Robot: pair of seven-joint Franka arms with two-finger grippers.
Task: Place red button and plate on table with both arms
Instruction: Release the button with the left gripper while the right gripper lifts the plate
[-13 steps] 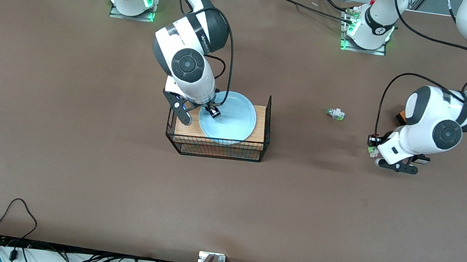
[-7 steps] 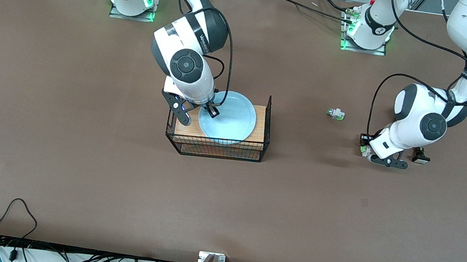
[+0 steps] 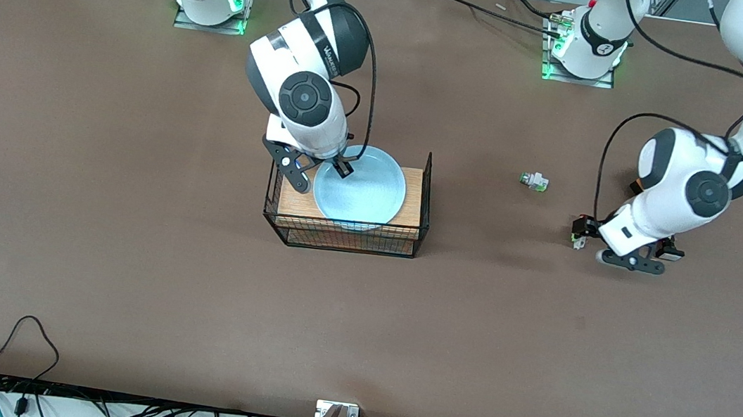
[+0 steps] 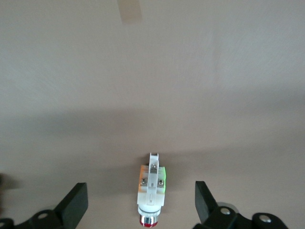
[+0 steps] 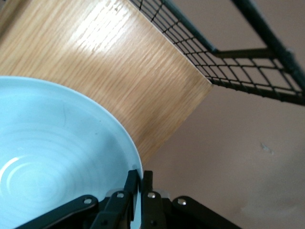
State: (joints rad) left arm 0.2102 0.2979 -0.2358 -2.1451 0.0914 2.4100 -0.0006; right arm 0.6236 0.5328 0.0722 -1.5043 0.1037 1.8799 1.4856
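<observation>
The red button (image 4: 151, 188) lies on its side on the brown table (image 3: 126, 242), between the wide-apart fingers of my open left gripper (image 4: 140, 188), which touch nothing. In the front view the red button (image 3: 577, 242) sits just under the left gripper (image 3: 583, 231), toward the left arm's end of the table. The pale blue plate (image 3: 363, 193) rests on the wood-topped wire rack (image 3: 340, 236). My right gripper (image 3: 342, 168) is shut on the plate's rim. In the right wrist view the right gripper's (image 5: 140, 177) fingers pinch the edge of the plate (image 5: 57, 157).
A white button part with a green-clear cap (image 3: 533, 181) lies on the table between the rack and the left arm. A small black part (image 3: 669, 252) sits beside the left hand. The rack's tall wire side (image 3: 427, 187) stands at the plate's edge toward the left arm.
The left gripper has opened and let go of the red button, which now lies on the table. The right gripper has closed onto the plate's rim.
</observation>
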